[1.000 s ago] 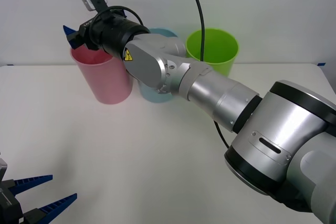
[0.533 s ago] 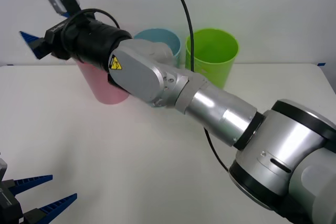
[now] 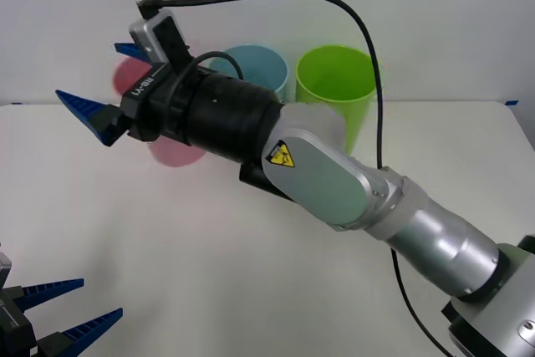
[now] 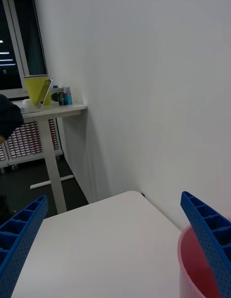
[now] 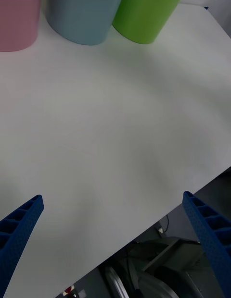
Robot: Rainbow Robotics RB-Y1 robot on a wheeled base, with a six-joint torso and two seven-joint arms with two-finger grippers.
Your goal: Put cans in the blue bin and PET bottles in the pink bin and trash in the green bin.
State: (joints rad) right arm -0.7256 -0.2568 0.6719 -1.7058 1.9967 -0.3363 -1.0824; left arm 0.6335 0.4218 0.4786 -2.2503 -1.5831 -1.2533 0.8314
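Pink bin (image 3: 171,150): round, tapered, upright, just beside right gripper's fingers (image 4: 204,233). Blue bin (image 3: 259,68): same form, upright, close to pink. Green bin (image 3: 334,81): lime, upright, end of row, farthest from fingers.

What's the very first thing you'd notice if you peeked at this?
The big silver and black right arm sweeping across the table, its right gripper open and empty in front of the pink bin. Behind it the blue bin and green bin stand in a row by the wall. The left gripper waits open at the near left corner.
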